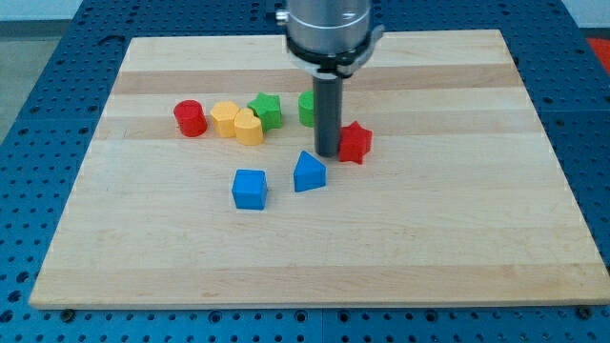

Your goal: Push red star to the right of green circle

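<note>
Nudging the red star (355, 143) with my tip (327, 153), a bare rod that grips nothing.
Star sits touching my tip's right side, just below-right of the green circle (306, 108); light, rigid, likely to spin, so press squarely between its points.

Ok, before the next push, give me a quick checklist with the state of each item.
1. My tip on the board: ok.
2. Tip against the red star, on its left side: ok.
3. Green circle in view: ok, partly hidden behind the rod.
4. Red star to the right of the green circle: roughly, though lower in the view; cannot tell if close enough.
5. Blue blocks clear of the push: ok.
</note>
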You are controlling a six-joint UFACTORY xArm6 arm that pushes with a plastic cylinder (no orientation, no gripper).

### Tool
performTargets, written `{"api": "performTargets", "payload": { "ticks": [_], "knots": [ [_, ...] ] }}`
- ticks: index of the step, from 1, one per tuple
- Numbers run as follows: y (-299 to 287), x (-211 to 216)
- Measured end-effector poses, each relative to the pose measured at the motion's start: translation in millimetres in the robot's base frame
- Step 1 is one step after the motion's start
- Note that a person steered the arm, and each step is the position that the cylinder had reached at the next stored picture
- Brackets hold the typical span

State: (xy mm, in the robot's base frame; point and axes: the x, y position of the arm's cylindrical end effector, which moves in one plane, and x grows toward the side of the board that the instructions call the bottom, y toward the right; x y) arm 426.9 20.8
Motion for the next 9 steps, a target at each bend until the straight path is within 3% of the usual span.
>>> {"api": "performTargets", "payload": {
  "ticks": [4, 7, 9],
  "knots": [
    [45, 9],
    [133, 33],
    [144, -14]
  ]
}}
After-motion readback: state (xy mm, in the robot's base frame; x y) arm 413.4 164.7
